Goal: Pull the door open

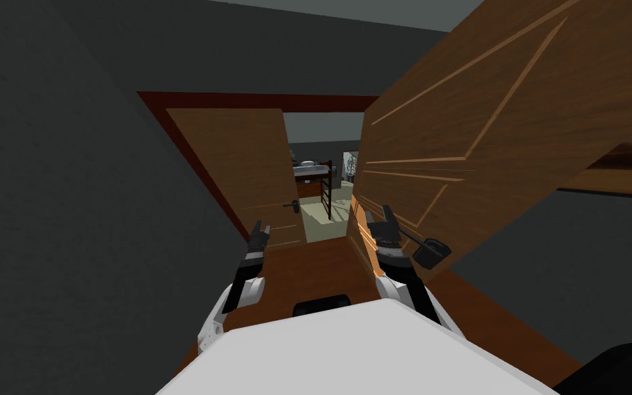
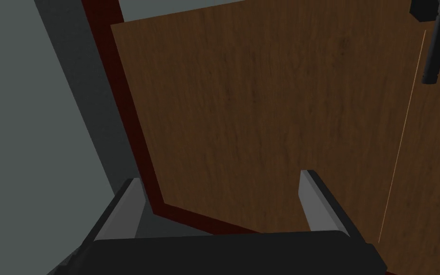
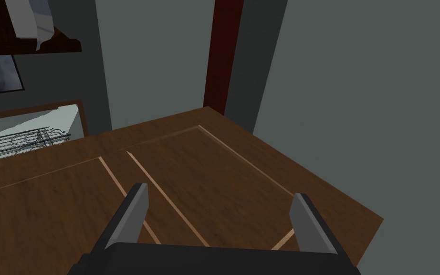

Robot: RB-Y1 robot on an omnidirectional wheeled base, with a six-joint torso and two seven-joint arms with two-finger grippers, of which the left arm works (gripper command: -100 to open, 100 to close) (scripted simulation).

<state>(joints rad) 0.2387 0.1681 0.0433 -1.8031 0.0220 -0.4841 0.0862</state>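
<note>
- Fingers of the right gripper (image 1: 378, 214) stood apart and empty, just beside the swung-open right door leaf (image 1: 486, 130) and near its dark handle (image 1: 431, 251).
- Left gripper (image 1: 263, 225) was likewise spread, facing the left door leaf (image 1: 239, 164) near the dark red frame (image 1: 191, 103).

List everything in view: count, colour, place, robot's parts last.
Panelled wooden door leaf: one, brown, swung open, right.
Plain wooden door leaf: one, brown, left of the gap.
Lever handle: one, black, on the panelled leaf.
Second lever handle: one, black, on the plain leaf.
Door frame: one, dark red, around the doorway.
Walls: two, dark grey, flanking the doorway.
Left gripper: one, grey-fingered, open, facing the plain leaf.
Right gripper: one, grey-fingered, open, by the panelled leaf.
</note>
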